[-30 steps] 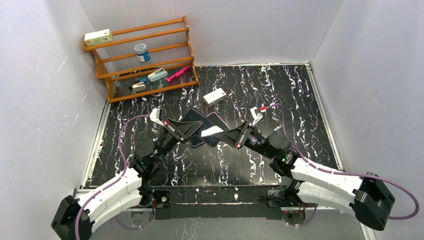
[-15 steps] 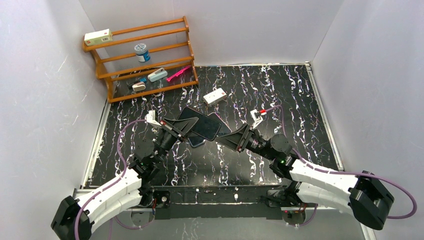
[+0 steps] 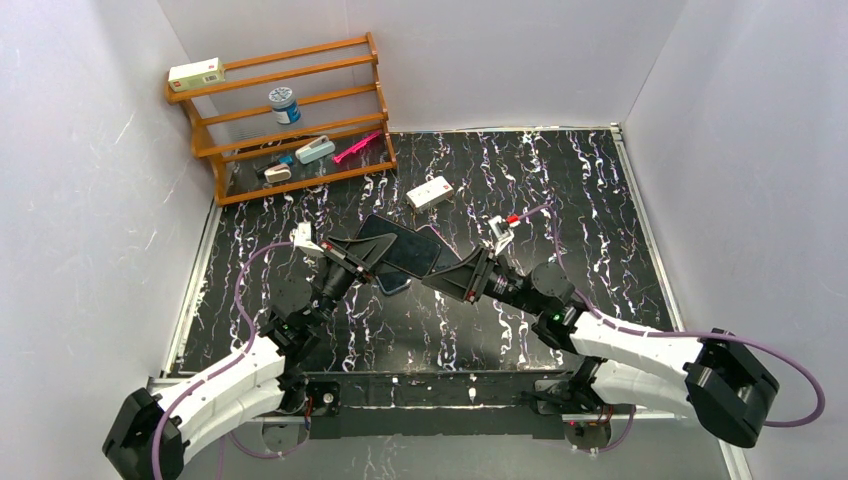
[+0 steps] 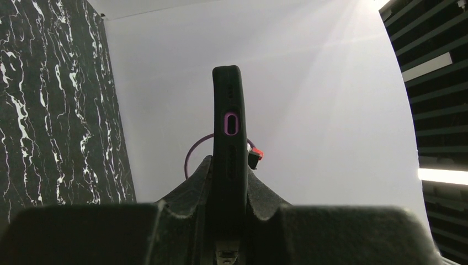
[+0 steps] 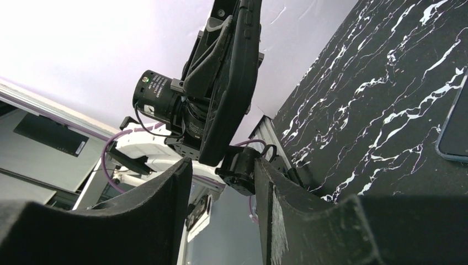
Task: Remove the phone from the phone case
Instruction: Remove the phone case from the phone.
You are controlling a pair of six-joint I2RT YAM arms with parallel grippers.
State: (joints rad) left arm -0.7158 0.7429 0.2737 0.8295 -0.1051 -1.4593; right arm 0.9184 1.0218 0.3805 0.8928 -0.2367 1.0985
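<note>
We see the left gripper [image 4: 229, 193] clamped tight on the black rubbery phone case [image 4: 229, 110], held on edge above the black marble-pattern table [image 3: 600, 200]. The right gripper [image 5: 221, 176] is about half open and closing, gripping nothing, just beside the case. A dark blue-rimmed phone [image 5: 453, 132] lies flat on the table nearby.

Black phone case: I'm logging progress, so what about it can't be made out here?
Inside of the black rubber phone case: left wrist view shows only its edge; overhead it is too small.
Blue-rimmed dark slab: cut off by the right wrist view's edge; overhead the case overlaps it.
</note>
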